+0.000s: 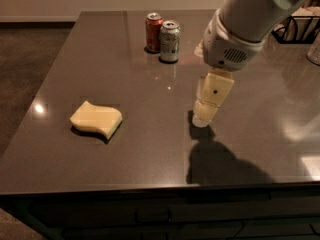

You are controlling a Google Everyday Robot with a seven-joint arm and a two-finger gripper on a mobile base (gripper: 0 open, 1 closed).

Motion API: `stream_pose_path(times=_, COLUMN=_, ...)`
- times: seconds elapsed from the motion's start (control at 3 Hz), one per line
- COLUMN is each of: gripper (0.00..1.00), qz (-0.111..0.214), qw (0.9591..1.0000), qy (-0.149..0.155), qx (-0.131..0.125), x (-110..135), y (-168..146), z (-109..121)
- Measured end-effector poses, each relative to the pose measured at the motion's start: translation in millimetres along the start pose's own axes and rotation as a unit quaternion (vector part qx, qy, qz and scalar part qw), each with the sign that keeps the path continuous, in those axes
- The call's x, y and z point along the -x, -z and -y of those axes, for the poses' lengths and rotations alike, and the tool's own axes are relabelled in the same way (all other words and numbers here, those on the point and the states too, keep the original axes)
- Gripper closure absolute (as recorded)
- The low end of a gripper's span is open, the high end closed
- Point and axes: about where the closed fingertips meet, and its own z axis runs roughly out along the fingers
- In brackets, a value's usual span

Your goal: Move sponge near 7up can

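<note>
The pale yellow sponge (96, 119) lies flat on the dark table (150, 149), at the front left. The 7up can (170, 41), green and silvery with a silver top, stands upright at the far middle of the table. My gripper (203, 119) hangs from the arm (240, 29) over the middle of the table, pointing down, well above the surface. It is well to the right of the sponge and nearer to me than the can. It holds nothing that I can see.
An orange-red can (153, 32) stands right beside the 7up can, on its left. A dark wire basket (300, 26) sits at the far right edge. The table's left edge drops to a brown carpet (25, 74).
</note>
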Motion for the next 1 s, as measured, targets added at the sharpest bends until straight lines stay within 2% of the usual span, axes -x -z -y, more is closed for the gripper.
stream_pose_path(times=0.33, gripper=0.0, qz=0.026, qw=0.9992, qy=0.026, qx=0.016, x=51.0, y=-38.9, z=-3.2)
stream_pose_path(times=1.0, gripper=0.0, qz=0.051, qw=0.9964, qy=0.049, qx=0.047, x=123.9, y=-108.9, z=-22.4)
